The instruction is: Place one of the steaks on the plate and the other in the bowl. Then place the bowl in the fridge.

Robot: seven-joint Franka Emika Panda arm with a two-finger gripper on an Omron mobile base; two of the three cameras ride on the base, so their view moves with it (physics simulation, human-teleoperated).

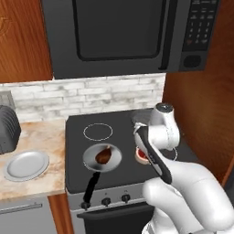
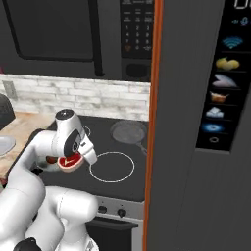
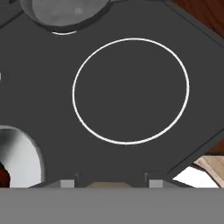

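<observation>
The red steak (image 2: 69, 163), pale-rimmed, hangs just above the black stovetop (image 1: 123, 171) with my gripper (image 2: 73, 157) shut on it. In the hand view its pale edge (image 3: 109, 185) shows between my fingertips (image 3: 68, 183). The dark brown steak (image 1: 103, 155) lies in a black-handled frying pan (image 1: 114, 153) on the front left burner. The light-grey plate (image 1: 26, 165) sits bare on the counter left of the stove. The fridge (image 2: 196, 147), with its icon panel (image 2: 220, 73), stands right of the stove. The bowl is out of view.
A second frying pan (image 2: 128, 131) rests on the back right burner. A white burner ring (image 3: 130, 91) lies below my hand. The microwave (image 1: 123, 32) hangs over the stove. A dark ribbed appliance (image 1: 7, 130) stands behind the plate. A wooden panel (image 1: 201, 114) walls the stove's right side.
</observation>
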